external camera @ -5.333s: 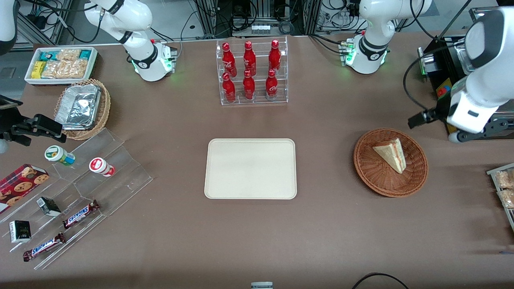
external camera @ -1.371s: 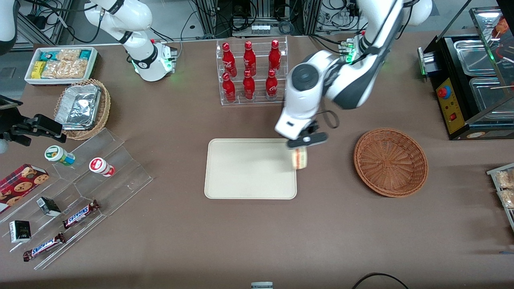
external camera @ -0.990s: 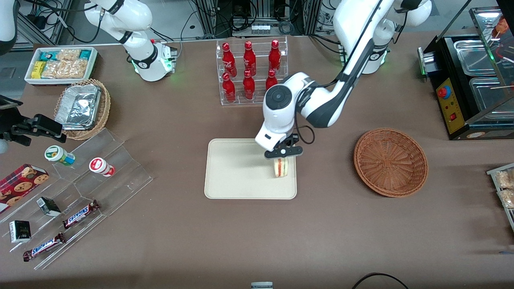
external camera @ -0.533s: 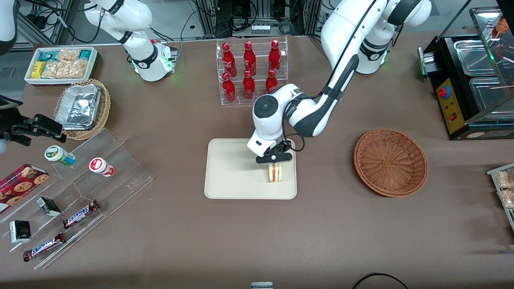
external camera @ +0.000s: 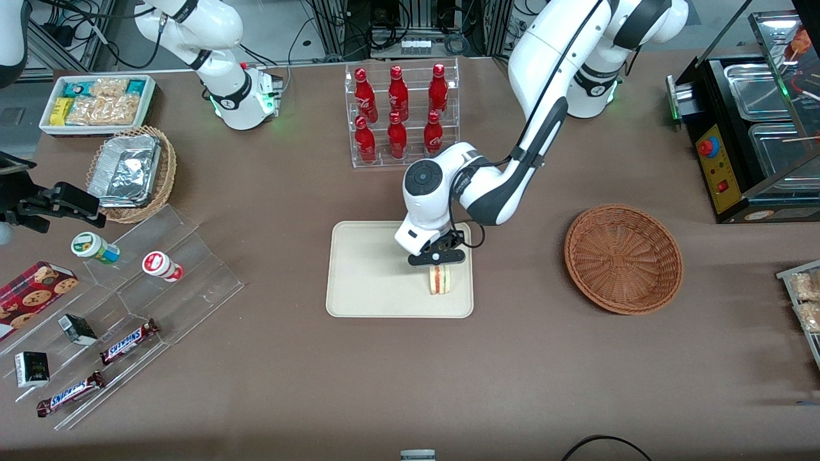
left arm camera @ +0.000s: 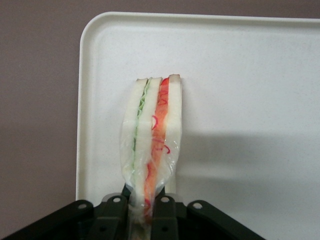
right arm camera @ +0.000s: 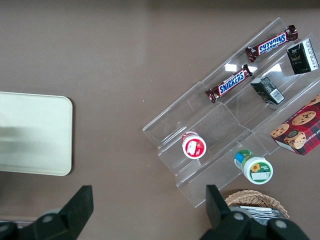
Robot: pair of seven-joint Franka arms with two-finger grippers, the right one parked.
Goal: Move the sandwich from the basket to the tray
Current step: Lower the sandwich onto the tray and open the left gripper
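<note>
The sandwich, a wrapped wedge of white bread with red and green filling, stands on its edge on the beige tray, close to the tray's rim nearest the basket. My left gripper is right above it, shut on its wrapped end. In the left wrist view the sandwich rests on the tray with the gripper pinching the wrap between both fingers. The reddish-brown wicker basket sits toward the working arm's end of the table with nothing in it.
A clear rack of red bottles stands farther from the front camera than the tray. Toward the parked arm's end are a tan basket with foil containers, a white bin of snacks and an acrylic stand with snacks.
The gripper carried the sandwich from the basket to the tray and lowered it. In the last half second it shifted slightly nearer the front camera, and the sandwich now rests on the tray.
</note>
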